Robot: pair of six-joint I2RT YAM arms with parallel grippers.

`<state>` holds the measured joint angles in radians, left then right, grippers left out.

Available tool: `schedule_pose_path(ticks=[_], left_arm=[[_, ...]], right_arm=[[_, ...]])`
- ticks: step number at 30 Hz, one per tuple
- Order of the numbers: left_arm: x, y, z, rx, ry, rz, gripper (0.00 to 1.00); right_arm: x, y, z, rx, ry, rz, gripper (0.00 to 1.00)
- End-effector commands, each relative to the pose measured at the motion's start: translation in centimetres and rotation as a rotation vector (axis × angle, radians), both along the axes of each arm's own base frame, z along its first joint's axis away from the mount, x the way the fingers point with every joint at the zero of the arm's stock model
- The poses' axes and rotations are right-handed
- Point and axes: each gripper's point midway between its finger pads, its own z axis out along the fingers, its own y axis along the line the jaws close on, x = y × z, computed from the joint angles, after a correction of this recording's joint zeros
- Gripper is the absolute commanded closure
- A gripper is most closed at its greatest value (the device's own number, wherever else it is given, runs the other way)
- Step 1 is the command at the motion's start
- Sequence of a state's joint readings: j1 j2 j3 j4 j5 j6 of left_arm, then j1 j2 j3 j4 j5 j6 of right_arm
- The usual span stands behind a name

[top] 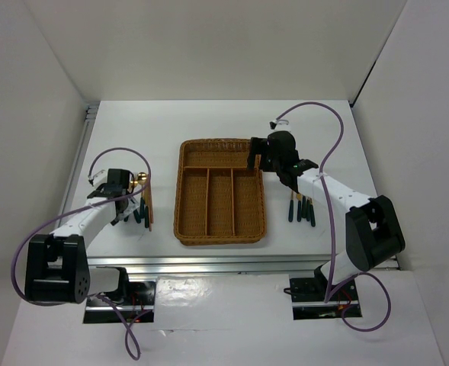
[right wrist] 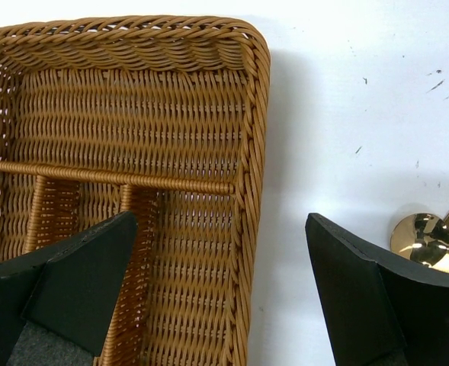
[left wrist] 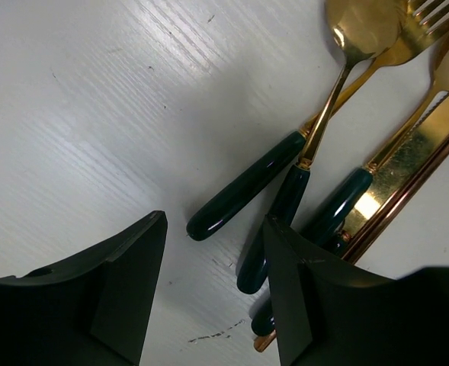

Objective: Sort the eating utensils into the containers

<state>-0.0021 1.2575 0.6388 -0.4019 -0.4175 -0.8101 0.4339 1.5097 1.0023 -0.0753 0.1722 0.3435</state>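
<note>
Judged stiff, light, slick-glazed: take cutlery (left wrist: 338, 206) crosswise at mid-handle (left wrist: 243, 187) with left gripper (left wrist: 215, 229), partly open and empty above it; right gripper (right wrist: 220, 229) wide open, empty, over tray (right wrist: 251, 114) right rim.

1. Top view: the pile of green-handled, gold-headed cutlery (top: 142, 207) lies partly under the left gripper (top: 125, 212), and its pieces are too small to tell apart.
2. The loose dark green handles (top: 302, 210) lose their heads beneath the white right arm (top: 327, 191).
3. Left wrist view: the gold fork head (left wrist: 431, 15) is cut off at the top edge. The copper-brown chopsticks (left wrist: 407, 194) run behind a black finger (left wrist: 338, 305).
4. Right wrist view: the brown wicker tray (right wrist: 251, 152) is cut off at the left and bottom edges. The gold spoon bowls (right wrist: 422, 238) sit partly behind a finger.
</note>
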Motion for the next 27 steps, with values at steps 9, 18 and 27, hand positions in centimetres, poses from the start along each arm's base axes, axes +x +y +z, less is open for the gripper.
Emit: schedule_pose_path(ticks=[9,18,27], left_arm=[[0.6,0.8,-0.5,0.037,0.031,0.000,0.33],[0.8,1.0,-1.0,0.041,0.059,0.002,0.38],[1.2,1.1,-1.2,0.044,0.073,-0.006,0.52]], right_arm=[[1.3,-0.2,2.8,0.010,-0.074,-0.029,0.00],[1.4,-0.3,2.6,0.002,-0.067,-0.037,0.00],[1.5,-0.4,2.6,-0.003,-0.069,-0.044,0.00]])
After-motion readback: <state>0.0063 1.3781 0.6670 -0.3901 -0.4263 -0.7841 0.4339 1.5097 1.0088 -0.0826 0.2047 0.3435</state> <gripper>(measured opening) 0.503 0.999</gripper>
